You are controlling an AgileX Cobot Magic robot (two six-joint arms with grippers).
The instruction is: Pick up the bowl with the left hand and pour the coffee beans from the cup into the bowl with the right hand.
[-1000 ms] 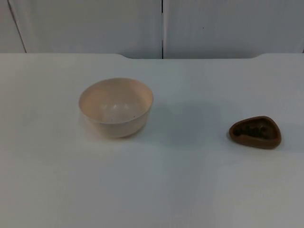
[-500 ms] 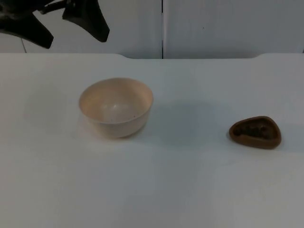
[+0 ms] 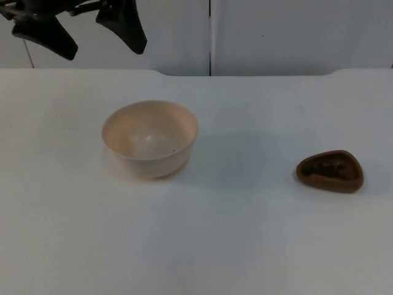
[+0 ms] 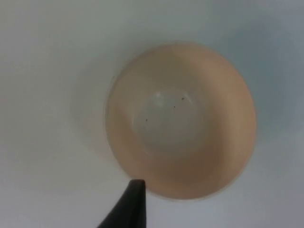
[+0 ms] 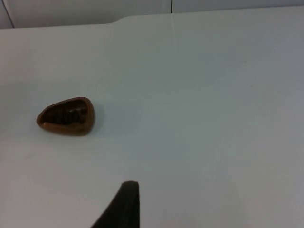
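Fingers spread apart, the left gripper [image 3: 101,40] has edged nearer the round cream plastic bowl [image 3: 150,139], seemingly empty; the beans' brown teardrop-shaped cup [image 3: 330,171] sits untouched, well apart.

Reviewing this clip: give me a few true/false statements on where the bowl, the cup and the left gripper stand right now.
1. The left gripper hangs open above the table's far edge, short of the cream bowl. True.
2. The bowl is lifted off the white table. False: it stands on it.
3. The brown cup holds coffee beans. True.
4. The bowl is full of beans. False: it shows a few dark specks.
5. The cup touches the bowl. False: they stand well apart.
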